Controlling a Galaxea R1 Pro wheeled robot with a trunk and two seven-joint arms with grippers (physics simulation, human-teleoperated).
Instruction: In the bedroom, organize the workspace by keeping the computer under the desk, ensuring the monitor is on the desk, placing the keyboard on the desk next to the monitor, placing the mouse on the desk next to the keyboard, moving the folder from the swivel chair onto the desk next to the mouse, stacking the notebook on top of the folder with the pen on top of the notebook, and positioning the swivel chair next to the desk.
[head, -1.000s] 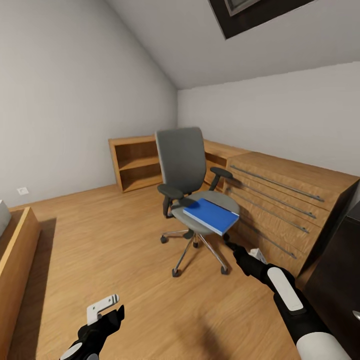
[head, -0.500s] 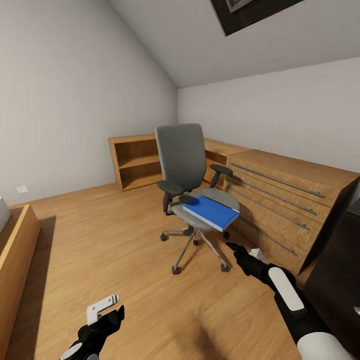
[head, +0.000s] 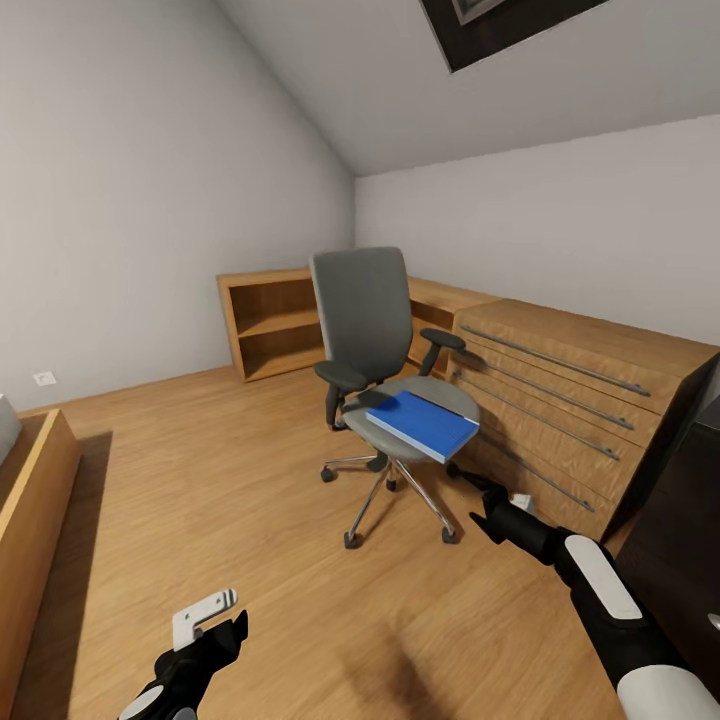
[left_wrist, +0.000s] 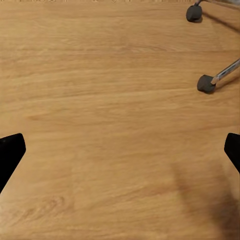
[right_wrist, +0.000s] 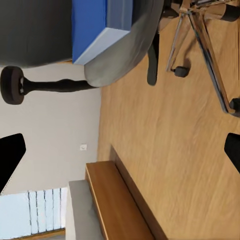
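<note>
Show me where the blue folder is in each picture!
Head view: the blue folder lies flat on the swivel chair, just right of the picture's middle.
Left wrist view: the folder is not in it, just wood floor and two chair castors.
Right wrist view: the folder sits at the top edge, on the grey seat.
Shared landmark: the chair's chrome legs and black castors.

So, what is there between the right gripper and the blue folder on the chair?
In the head view, nothing solid: open air separates the right gripper from the folder, which lies on the swivel chair, overhanging the seat's front edge.
</note>
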